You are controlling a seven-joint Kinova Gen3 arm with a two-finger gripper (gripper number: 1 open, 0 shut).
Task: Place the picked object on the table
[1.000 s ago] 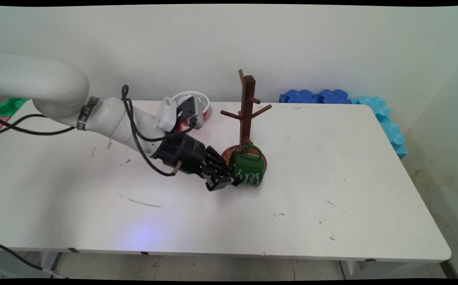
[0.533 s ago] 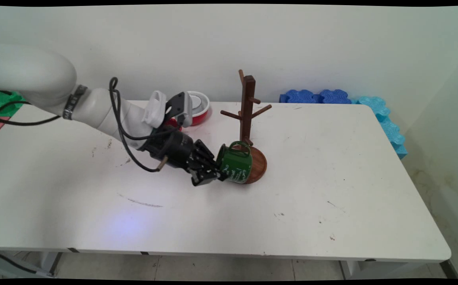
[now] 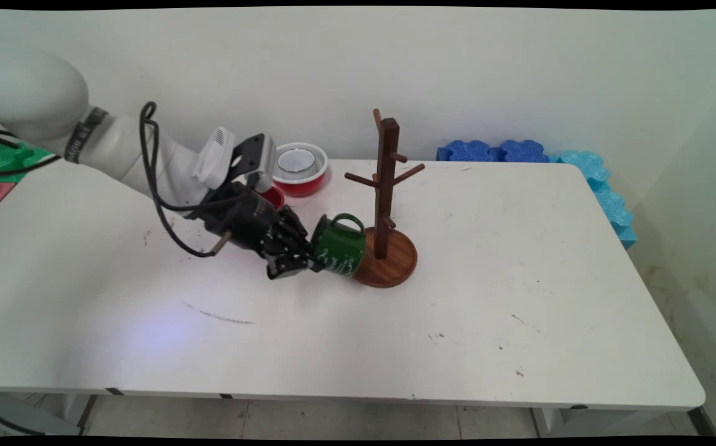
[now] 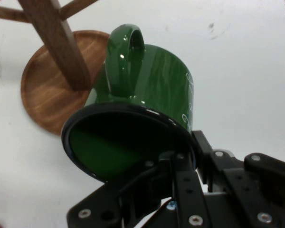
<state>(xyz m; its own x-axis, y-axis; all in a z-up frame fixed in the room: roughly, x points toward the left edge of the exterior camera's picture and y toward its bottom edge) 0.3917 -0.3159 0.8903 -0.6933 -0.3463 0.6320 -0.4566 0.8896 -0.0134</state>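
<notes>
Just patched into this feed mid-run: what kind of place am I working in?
Probably a robot lab test bench, not a kitchen: a bare white table against a plain wall, blue foam mats stacked behind, and only props out, a wooden mug tree, green mug, red bowl and red cup.

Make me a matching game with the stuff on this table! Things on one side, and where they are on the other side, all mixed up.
Things:
1. green mug
2. red bowl
3. wooden mug tree
4. blue foam blocks

Places:
A. against the wall, past the table's far right corner
B. held tipped by the gripper
C. standing mid-table on a round base
D. near the table's far edge

Pairs: 1-B, 2-D, 3-C, 4-A
</notes>
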